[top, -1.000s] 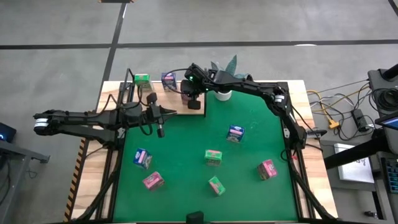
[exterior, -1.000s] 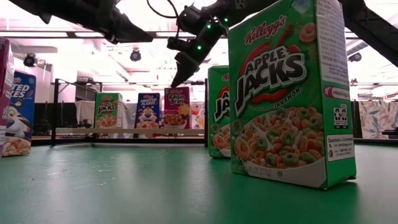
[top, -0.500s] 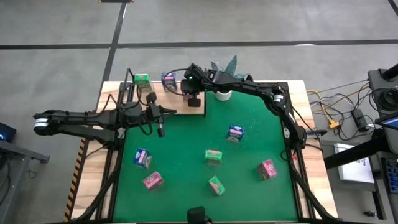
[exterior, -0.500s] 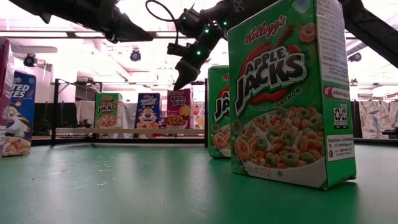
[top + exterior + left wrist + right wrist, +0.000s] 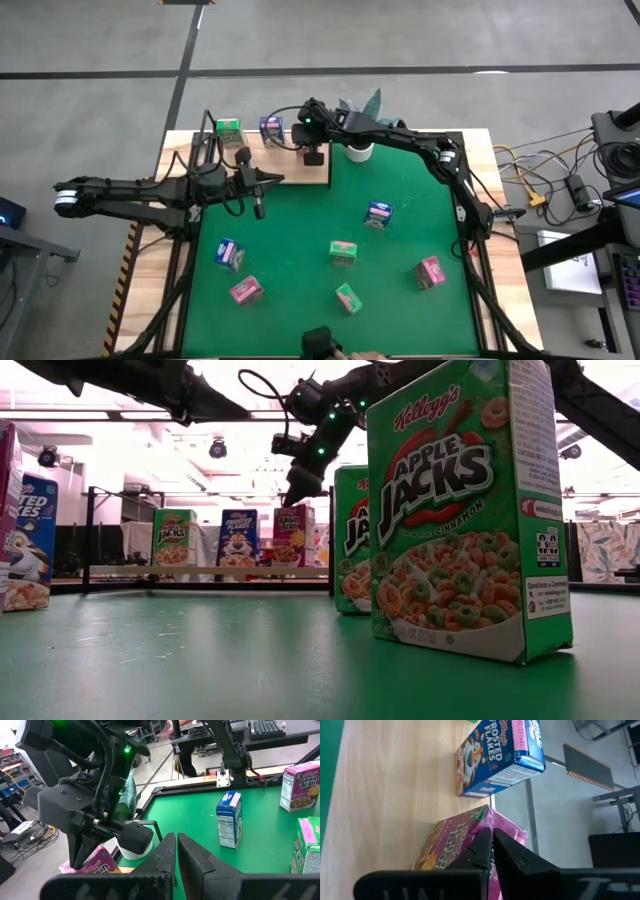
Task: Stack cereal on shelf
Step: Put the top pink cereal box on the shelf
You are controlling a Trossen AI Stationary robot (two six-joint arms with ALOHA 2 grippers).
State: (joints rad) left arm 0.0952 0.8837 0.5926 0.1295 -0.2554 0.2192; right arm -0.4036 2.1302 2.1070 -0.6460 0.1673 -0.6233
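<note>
Light-wood shelf [image 5: 262,152] carries three cereal boxes: green [image 5: 228,127], blue [image 5: 270,127], pink [image 5: 300,138]. My left gripper [image 5: 283,178] waits pinched shut at its front edge; my right gripper [image 5: 312,157] hangs closed just above the pink carton, holding nothing.

pink carton [image 5: 470,840] partly behind right pincer [image 5: 489,840]

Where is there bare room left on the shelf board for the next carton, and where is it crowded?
The shelf is bare along its near strip toward the green felt. Its back row is crowded: green carton, blue carton and pink carton side by side, with the shut right gripper over the pink one. The left gripper, shut, hovers beside the board.
</note>
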